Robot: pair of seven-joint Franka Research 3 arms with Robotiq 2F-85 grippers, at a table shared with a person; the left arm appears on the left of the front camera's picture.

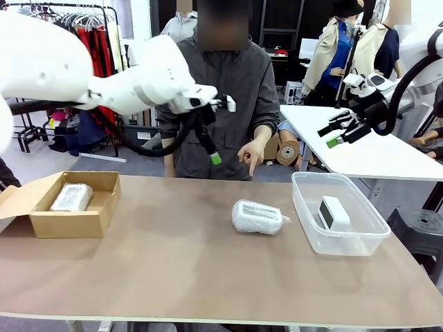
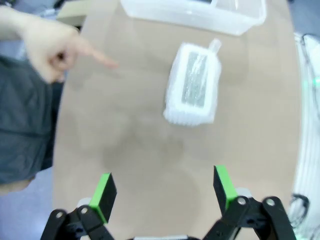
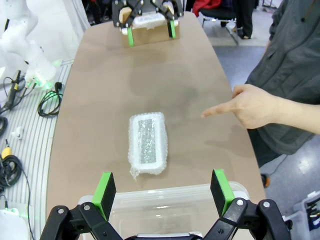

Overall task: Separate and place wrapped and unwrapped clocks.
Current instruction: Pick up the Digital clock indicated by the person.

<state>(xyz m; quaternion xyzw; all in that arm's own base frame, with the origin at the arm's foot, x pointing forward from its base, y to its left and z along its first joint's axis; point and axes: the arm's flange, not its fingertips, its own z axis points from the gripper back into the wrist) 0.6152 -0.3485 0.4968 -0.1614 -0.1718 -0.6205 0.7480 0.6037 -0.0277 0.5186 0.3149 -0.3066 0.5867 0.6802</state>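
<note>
Crinkly plastic to grip next, by the look of it: wrapped clock [image 1: 258,217] lying loose near the middle of the desk [image 1: 173,277], just beside the clear tub [image 1: 302,206] at the right edge. Probably bound for the cardboard box [image 1: 69,223] near the left edge, where the second wrapped clock [image 1: 71,197] lies; bare white clock [image 1: 334,212] in the tub. Best to lower the left end effector [image 2: 165,186] straight over the bundle, keep the fingers across its narrow width, close gently so as not to slip on the film, and stay clear of the person's pointing hand [image 1: 250,158] by the far edge. Left end effector spread wide, holding and touching nothing, above the desk. Right end effector [image 3: 165,187] likewise wide open and empty, above the tub.
</note>
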